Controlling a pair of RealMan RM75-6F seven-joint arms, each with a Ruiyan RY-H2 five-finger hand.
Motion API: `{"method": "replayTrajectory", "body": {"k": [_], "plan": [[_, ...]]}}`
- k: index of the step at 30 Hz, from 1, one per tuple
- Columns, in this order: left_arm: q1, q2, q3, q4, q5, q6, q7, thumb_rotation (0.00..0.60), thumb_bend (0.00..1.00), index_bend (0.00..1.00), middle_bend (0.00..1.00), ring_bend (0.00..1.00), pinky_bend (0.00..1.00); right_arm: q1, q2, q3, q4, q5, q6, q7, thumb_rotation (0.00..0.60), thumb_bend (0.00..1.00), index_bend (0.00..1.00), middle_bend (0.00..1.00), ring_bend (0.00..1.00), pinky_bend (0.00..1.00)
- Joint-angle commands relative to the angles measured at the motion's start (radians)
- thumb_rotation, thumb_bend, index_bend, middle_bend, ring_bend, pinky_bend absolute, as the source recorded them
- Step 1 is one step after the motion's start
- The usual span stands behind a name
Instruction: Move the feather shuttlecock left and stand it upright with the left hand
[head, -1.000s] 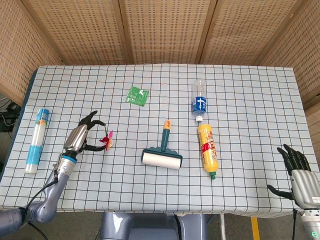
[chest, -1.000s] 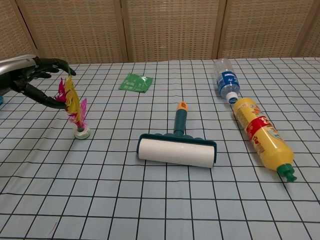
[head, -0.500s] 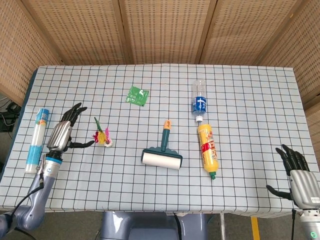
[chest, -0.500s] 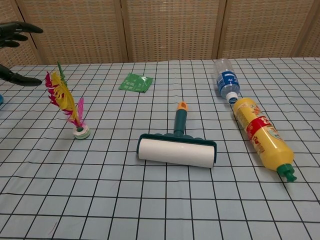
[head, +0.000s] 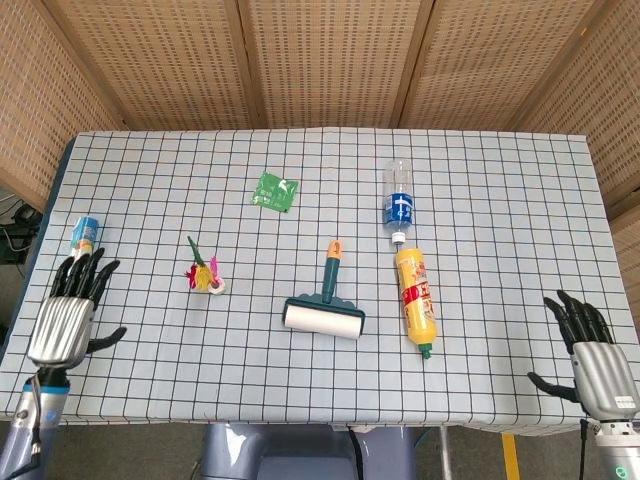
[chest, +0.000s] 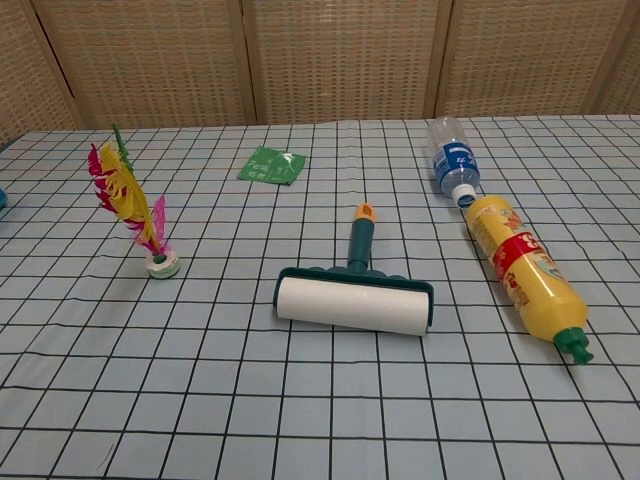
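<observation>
The feather shuttlecock (head: 204, 274) (chest: 135, 212) stands upright on its white base on the checked tablecloth, pink, yellow and green feathers up, left of centre. My left hand (head: 69, 314) is open with fingers spread near the table's front left edge, well clear of the shuttlecock and holding nothing. My right hand (head: 590, 347) is open at the front right corner, fingers spread, also empty. Neither hand shows in the chest view.
A lint roller (head: 325, 302) (chest: 357, 290) lies at the centre. A yellow bottle (head: 416, 307) (chest: 525, 273) and a clear bottle (head: 398, 203) (chest: 451, 164) lie to the right. A green packet (head: 274, 190) (chest: 271, 165) lies at the back. A blue-white tube (head: 83, 235) lies at the left edge, partly behind my left hand.
My left hand let go of the shuttlecock's feathers and drew back leftward toward the table's front left edge. The shuttlecock stayed standing. The right hand barely moved.
</observation>
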Motion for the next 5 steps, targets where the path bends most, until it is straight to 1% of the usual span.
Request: {"method": "replayTrajectory", "body": {"k": [1, 2, 5], "plan": [[0.037, 0.027, 0.031, -0.021, 0.014, 0.026, 0.030, 0.600, 0.11, 0.10, 0.00, 0.00, 0.00, 0.000, 0.000, 0.001, -0.003, -0.002, 0.003, -0.001, 0.600, 0.07, 0.00, 0.00, 0.00, 0.01], [0.053, 0.033, 0.049, -0.018, 0.024, 0.034, 0.051, 0.600, 0.11, 0.10, 0.00, 0.00, 0.00, -0.001, 0.002, 0.001, -0.005, -0.006, 0.007, 0.000, 0.600, 0.07, 0.00, 0.00, 0.00, 0.01], [0.069, 0.035, 0.058, -0.021, 0.030, 0.035, 0.066, 0.600, 0.11, 0.10, 0.00, 0.00, 0.00, -0.003, 0.006, 0.000, -0.006, -0.006, 0.009, 0.002, 0.600, 0.07, 0.00, 0.00, 0.00, 0.01]]}}
